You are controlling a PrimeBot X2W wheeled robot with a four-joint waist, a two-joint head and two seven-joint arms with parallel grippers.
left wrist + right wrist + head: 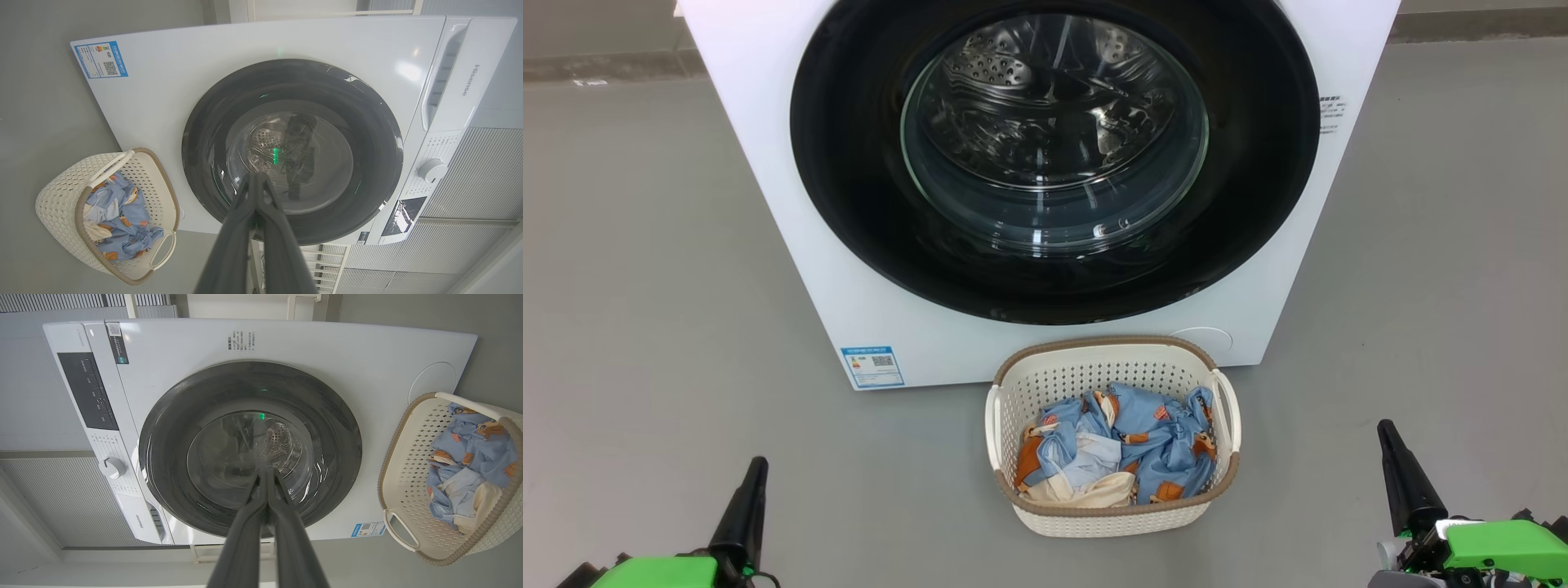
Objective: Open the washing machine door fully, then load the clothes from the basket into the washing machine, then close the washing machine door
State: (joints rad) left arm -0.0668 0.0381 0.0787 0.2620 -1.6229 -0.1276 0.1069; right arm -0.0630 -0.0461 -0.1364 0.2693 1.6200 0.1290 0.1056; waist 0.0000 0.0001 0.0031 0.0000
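Note:
The white washing machine [792, 245] fills the top of the head view, its round door [849, 163] closed flat against the front; the black ring and glass bowl show the steel drum behind. On the floor before it stands the cream basket [1112, 367] holding blue bear-print clothes [1152, 433] and a cream cloth. My left gripper [756, 469] is at the lower left and my right gripper [1387, 433] at the lower right, both shut, empty and well short of the machine. In the wrist views, the door [367, 134] [171, 428] and the basket [61, 183] [404, 469] lie ahead of the joined fingertips [256, 176] [265, 471].
Bare grey floor [645, 286] spreads on both sides of the machine and around the basket. A control panel with a dial [432, 170] runs along the machine's top. Pale ribbed wall panels [61, 490] stand behind the washer.

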